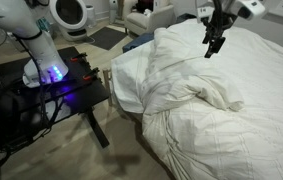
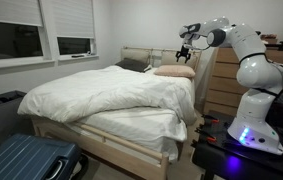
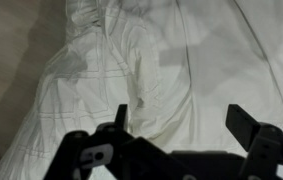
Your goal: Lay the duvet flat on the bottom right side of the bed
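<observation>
**Gripper spread wide above the bed, holding nothing**

Gripper [image 3: 181, 128]: jaws fully apart in the wrist view, with nothing between them. Rumpled white fabric lies below and is not touched. In both exterior views the gripper [image 1: 212, 50] [image 2: 183, 56] hangs in the air over the far part of the bed [image 2: 131, 148], fingers pointing down.

Duvet [image 1: 186, 85] [image 2: 96, 95] [image 3: 121, 70]: bunched and folded over itself on the bed, not flat, with deep wrinkles.

Pillow [image 2: 174, 71]: at the far end, beyond the gripper.

Black table [image 1: 76, 95]: beside the bed, carrying the arm's base.
</observation>
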Robot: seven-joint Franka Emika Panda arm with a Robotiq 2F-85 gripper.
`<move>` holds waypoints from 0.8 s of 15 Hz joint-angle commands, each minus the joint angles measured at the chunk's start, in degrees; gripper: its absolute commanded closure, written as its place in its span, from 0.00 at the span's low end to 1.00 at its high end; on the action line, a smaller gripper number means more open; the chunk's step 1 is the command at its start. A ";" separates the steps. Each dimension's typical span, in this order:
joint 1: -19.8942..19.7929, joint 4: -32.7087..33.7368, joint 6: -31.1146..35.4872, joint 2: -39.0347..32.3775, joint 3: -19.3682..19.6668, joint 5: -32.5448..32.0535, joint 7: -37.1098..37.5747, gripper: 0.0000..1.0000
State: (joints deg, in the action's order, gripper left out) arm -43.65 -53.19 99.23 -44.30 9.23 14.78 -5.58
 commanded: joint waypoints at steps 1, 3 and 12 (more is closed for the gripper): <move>0.37 -8.35 5.85 2.66 0.19 -0.57 -3.88 0.00; 0.36 -13.54 10.61 3.78 -0.01 -0.08 -5.88 0.00; -1.50 -35.66 27.91 8.55 -3.15 6.76 -13.61 0.00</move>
State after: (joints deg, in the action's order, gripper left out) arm -43.96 -79.73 124.14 -41.05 8.02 18.00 -15.94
